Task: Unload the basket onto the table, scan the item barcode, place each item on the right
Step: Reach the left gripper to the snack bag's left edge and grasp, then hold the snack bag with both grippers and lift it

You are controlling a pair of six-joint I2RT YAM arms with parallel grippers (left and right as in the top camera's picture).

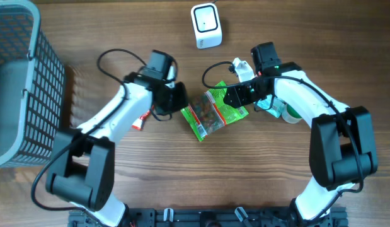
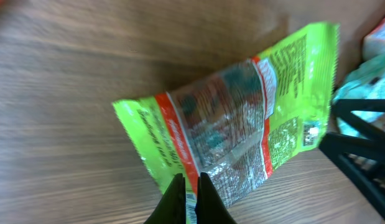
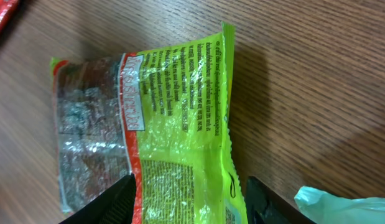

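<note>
A crinkly, glossy plastic snack packet [image 1: 213, 112], lime green with red bands and a clear window over dark contents, lies flat in the middle of the wood-grain counter [image 1: 201, 183]. Fine print covers its green panels. The left hand [image 2: 192, 200] is pressed together, just above the packet's left edge. The right hand [image 3: 189, 208] is spread astride its right end. A white, rounded scanner [image 1: 206, 25] stands beyond it.

Nothing can be read. The green and red crinkled plastic packet [image 3: 173, 124] carries blocks of fine dark print on its green panel just ahead of the right gripper [image 3: 189, 202] and white lettering along its red band, all too blurred.
</note>
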